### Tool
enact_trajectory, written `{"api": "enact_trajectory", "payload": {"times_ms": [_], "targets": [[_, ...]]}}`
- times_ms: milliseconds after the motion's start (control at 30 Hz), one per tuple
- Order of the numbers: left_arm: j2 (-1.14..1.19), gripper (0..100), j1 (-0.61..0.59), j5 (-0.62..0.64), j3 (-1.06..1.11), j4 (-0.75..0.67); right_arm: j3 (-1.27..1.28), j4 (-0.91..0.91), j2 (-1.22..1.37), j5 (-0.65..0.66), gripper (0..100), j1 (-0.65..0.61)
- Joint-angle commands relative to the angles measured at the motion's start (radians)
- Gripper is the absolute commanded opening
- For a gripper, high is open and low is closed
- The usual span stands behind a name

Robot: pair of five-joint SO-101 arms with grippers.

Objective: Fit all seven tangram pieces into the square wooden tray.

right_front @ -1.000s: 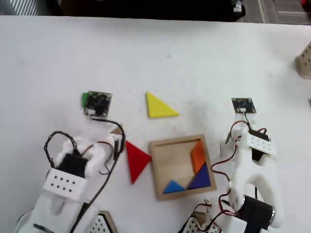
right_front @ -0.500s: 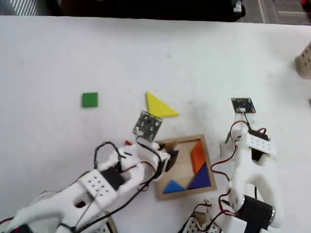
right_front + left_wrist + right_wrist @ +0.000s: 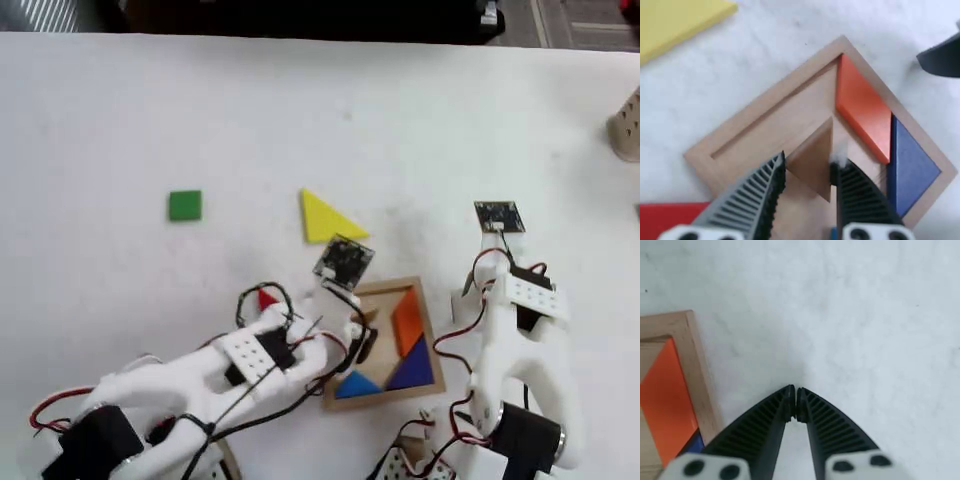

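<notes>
The left gripper (image 3: 807,165) is now over the inside of the tray (image 3: 365,290), closed narrowly on a tan triangle (image 3: 812,160) pinched between its two fingers. Whether that triangle touches the tray floor cannot be told. Half a second ago this gripper was at the tray's left edge, and a second ago it was well left of the tray, with the arm covering the green square (image 3: 185,205). The square now lies uncovered on the tabletop (image 3: 400,120), far to the tray's upper left.

The held triangle sits just left of the orange piece (image 3: 862,117), which lies against the tray's right wall. The dark blue triangle (image 3: 415,368) fills the tray's lower right corner and the light blue triangle (image 3: 355,385) lies along its bottom edge. All three are where they were before.

The red triangle (image 3: 267,297) lies outside the tray, just to its left, now mostly hidden under the left arm. The yellow triangle (image 3: 328,220) rests above the tray's upper left corner, unmoved.

The right gripper (image 3: 793,392) has stayed put beside the tray's right rim, fingertips pressed together with nothing between them.
</notes>
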Motion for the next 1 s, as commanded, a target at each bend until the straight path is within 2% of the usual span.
{"api": "enact_trajectory", "payload": {"times_ms": [0, 67, 200, 300, 400, 467, 667, 767, 867, 967], "targets": [[-0.076, 19, 0.042, 0.011, -0.055, 0.087, 0.000, -0.012, -0.036, 0.008, 1.8, -0.008], [-0.116, 27, 0.041, 0.023, -0.052, 0.138, 0.000, -0.010, -0.036, 0.008, 1.8, -0.008], [-0.143, 44, 0.038, 0.143, -0.044, 0.215, 0.000, -0.010, -0.036, 0.008, 1.8, -0.007], [-0.147, 47, 0.031, 0.167, -0.044, 0.219, 0.000, -0.010, -0.036, 0.008, 1.8, -0.007], [-0.147, 42, -0.008, 0.173, -0.048, 0.219, 0.000, -0.010, -0.036, 0.008, 1.8, -0.005], [-0.148, 36, -0.047, 0.170, -0.049, 0.224, 0.000, -0.010, -0.036, 0.008, 1.8, -0.005], [-0.148, 2, -0.160, 0.153, -0.066, 0.232, 0.000, -0.010, -0.036, 0.008, 1.8, -0.005], [-0.148, 6, -0.136, 0.078, -0.071, 0.232, 0.000, -0.010, -0.036, 0.008, 1.8, -0.005], [-0.142, 2, -0.081, 0.040, -0.068, 0.232, 0.000, -0.008, -0.036, 0.008, 1.8, -0.005], [-0.142, 3, -0.025, 0.058, -0.028, 0.229, 0.000, -0.007, -0.036, 0.008, 1.8, -0.005]]}}
